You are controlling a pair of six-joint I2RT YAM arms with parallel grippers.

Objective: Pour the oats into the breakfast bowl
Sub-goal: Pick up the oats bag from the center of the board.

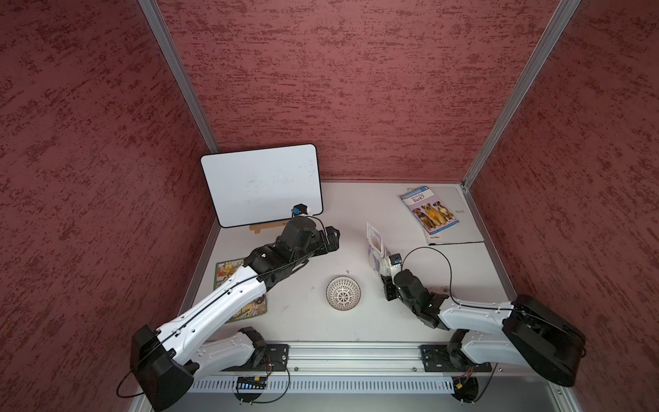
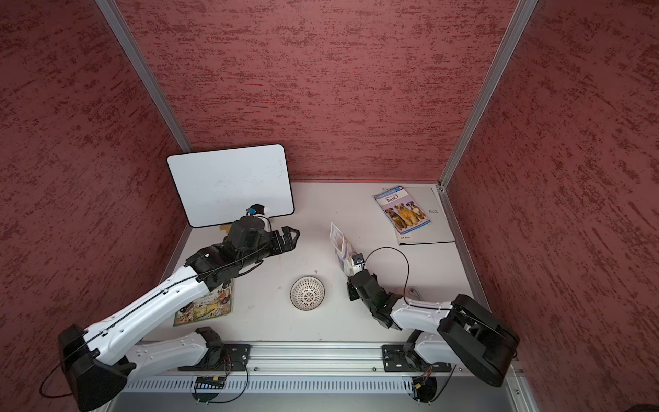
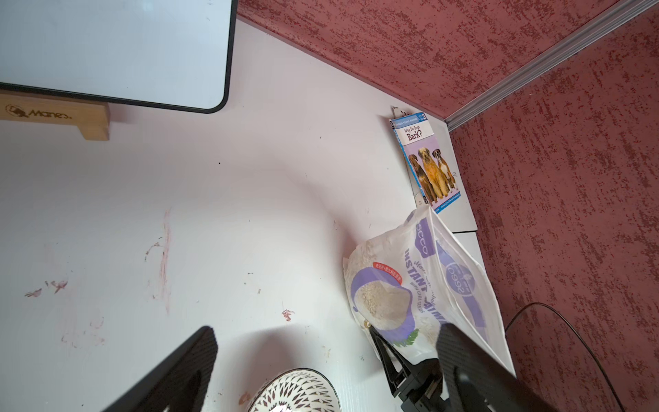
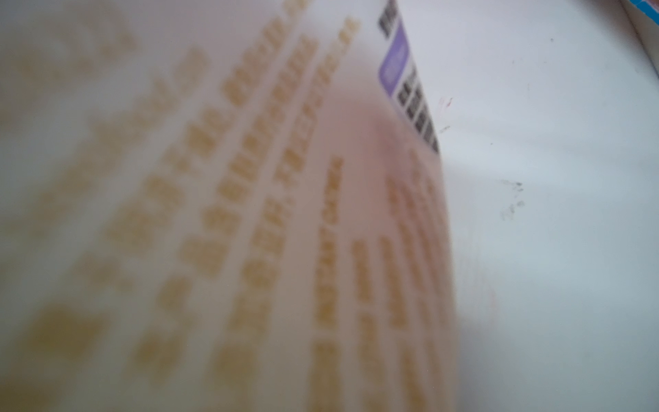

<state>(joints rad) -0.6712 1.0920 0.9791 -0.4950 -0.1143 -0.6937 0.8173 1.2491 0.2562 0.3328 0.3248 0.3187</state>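
Between the right gripper's closed fingers, a glossy plastic pouch of pale, flaky oats stands tilted. Near those fingers rests the round, lattice-patterned bowl. The left gripper's fingers are spread wide, holding nothing.

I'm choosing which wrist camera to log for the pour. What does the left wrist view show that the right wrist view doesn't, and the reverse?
Only the left wrist view: part of the breakfast bowl; the oatmeal pouch front, with oats behind its clear window; the right end effector closed on it; the whiteboard; the dog book. Only the right wrist view: the pouch's back at close range, with blurred tan print and a purple label. Both: the pouch and the white table.
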